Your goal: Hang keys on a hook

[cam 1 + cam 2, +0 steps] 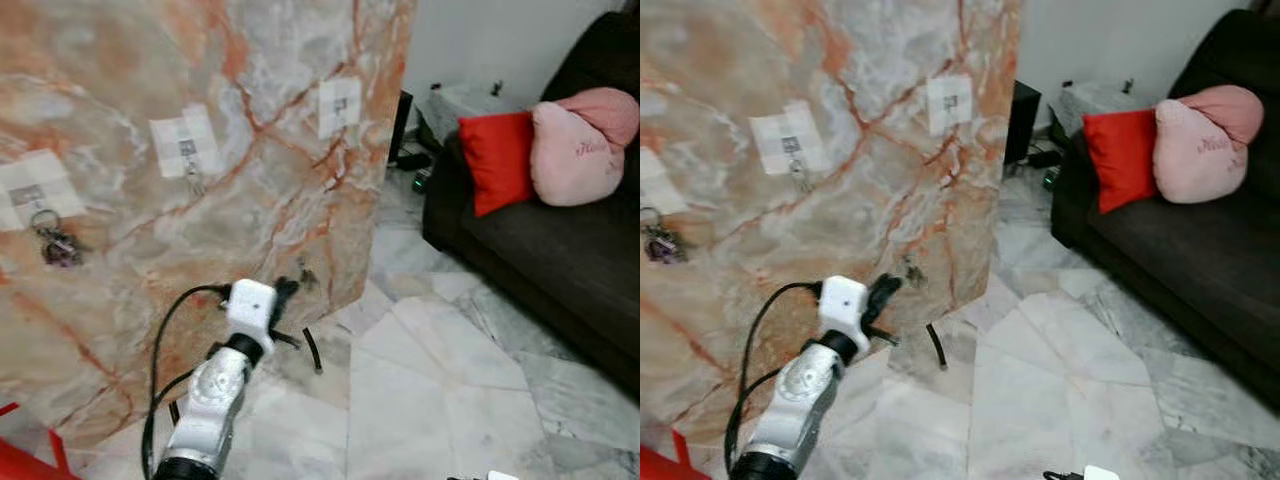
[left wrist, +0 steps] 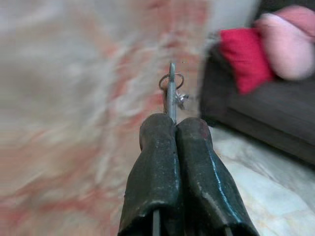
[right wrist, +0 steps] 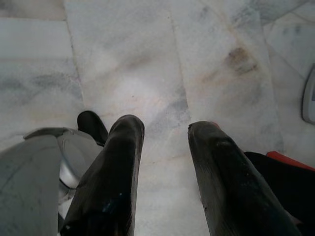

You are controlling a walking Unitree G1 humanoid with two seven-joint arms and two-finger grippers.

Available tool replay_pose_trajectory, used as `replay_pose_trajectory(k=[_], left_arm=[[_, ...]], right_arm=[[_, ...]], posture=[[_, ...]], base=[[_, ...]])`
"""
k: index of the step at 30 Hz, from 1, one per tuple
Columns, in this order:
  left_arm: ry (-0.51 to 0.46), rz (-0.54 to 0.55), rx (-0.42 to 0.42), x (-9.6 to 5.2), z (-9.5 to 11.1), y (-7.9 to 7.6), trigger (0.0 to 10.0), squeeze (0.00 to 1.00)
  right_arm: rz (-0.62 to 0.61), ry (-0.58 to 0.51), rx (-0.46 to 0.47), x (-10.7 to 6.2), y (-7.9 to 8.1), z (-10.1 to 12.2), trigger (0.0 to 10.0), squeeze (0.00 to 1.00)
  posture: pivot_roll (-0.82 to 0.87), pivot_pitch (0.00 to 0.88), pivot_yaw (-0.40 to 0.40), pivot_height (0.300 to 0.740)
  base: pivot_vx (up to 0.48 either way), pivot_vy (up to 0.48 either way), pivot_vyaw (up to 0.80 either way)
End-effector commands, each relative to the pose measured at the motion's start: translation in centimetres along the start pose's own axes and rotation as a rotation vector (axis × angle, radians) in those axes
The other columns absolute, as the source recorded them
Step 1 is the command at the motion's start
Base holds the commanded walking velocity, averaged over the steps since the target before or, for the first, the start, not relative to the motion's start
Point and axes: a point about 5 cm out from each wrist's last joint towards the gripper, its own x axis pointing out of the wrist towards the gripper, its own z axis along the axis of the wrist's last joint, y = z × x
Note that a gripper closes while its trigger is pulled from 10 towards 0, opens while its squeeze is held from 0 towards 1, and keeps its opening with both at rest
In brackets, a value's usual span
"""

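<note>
Keys (image 2: 172, 91) clenched edge-on in left tool (image 2: 175, 123), ring forward for threading onto a hook (image 1: 192, 176) of the marble wall (image 1: 120, 80); right tool (image 3: 165, 130) hangs released over the floor (image 3: 147, 64).

The left arm (image 1: 215, 395) reaches forward and up from the near left, wrist raised. The left gripper (image 1: 287, 290) sits at its far end, its fingers (image 2: 157, 167) pressed together side by side around a thin metal piece. The right gripper (image 3: 165, 132) hangs low, pointing down, its two fingers parted with a gap between.
</note>
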Motion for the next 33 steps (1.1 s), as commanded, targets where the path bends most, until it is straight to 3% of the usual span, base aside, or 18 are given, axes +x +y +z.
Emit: replay_pose_trajectory(k=[1,3,7,12,16,26,33], left_arm=[[0.018,0.094,-0.048,-0.2,-0.1,1.8,10.0,0.0],[0.02,0.178,-0.071,-0.4,-0.1,3.5,10.0,0.0],[-0.002,0.155,-0.056,-0.4,0.4,3.6,10.0,0.0],[-0.032,0.064,-0.051,-0.2,0.9,2.1,10.0,0.0],[-0.037,0.003,-0.038,-0.1,1.1,1.1,10.0,0.0],[-0.08,-0.18,0.073,0.3,2.1,-2.1,10.0,0.0],[-0.09,-0.254,0.142,0.3,2.3,-3.4,10.0,0.0]], right_arm=[[-0.013,0.003,-0.002,0.0,-0.3,-0.1,10.0,0.0],[-0.013,0.003,-0.004,0.0,-0.4,-0.1,10.0,0.0],[-0.012,0.004,-0.01,0.0,-0.4,-0.1,10.0,0.0],[-0.013,-0.001,-0.005,0.0,-0.5,0.0,10.0,0.0],[-0.013,-0.008,-0.006,0.0,-0.5,0.0,10.0,0.0],[-0.01,-0.015,0.007,0.0,-0.4,0.1,10.0,0.0],[-0.01,-0.018,0.013,0.0,-0.3,0.1,10.0,0.0]], posture=[[-0.01,0.0,-0.066,0.74],[-0.01,0.0,-0.069,0.74],[0.0,0.0,-0.073,0.74],[-0.01,0.0,-0.074,0.74],[-0.01,0.0,-0.075,0.74],[-0.01,0.0,-0.07,0.74],[-0.01,0.0,-0.07,0.74]], base=[[0.0,0.0,-0.76],[0.0,0.0,-0.76],[0.0,0.0,-0.76],[0.0,0.0,-0.76],[0.0,0.0,0.0],[0.0,0.0,0.0],[0.0,0.0,0.0]])
